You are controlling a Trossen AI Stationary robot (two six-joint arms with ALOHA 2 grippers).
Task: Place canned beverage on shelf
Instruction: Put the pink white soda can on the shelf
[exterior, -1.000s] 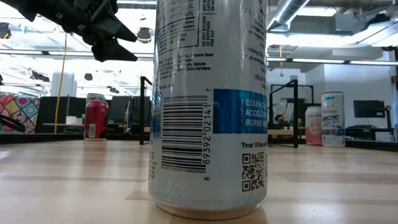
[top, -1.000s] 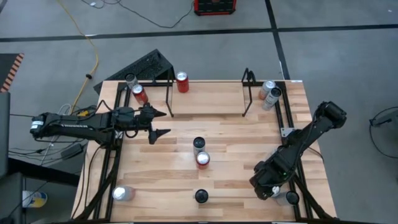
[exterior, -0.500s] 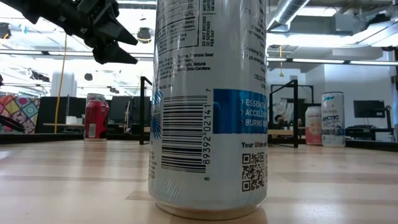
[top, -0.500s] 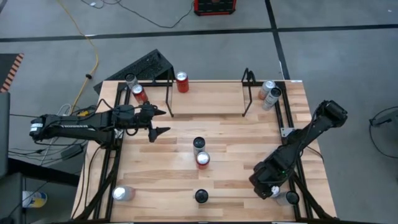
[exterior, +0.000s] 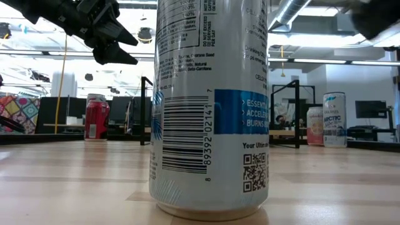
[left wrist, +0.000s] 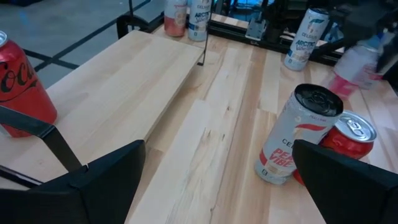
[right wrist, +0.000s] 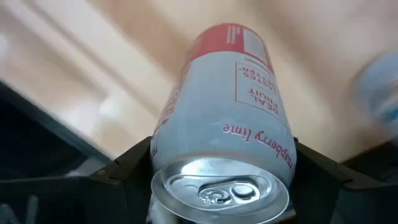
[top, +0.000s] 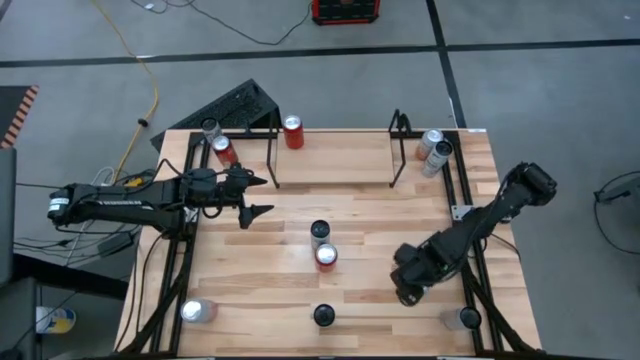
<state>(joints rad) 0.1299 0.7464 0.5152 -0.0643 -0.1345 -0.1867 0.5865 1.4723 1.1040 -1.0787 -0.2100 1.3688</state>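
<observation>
Near the bench's front right corner, our right claw grips a pink-labelled can, lifted for carrying to the shelf at the far edge; our left claw waits open near the left edge.

Left end effector agape, right clamped.

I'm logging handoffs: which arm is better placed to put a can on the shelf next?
The right. Its gripper is already shut on a pink-and-white can, lifted over the table's right front. The left gripper hangs open and empty near the shelf.
</observation>
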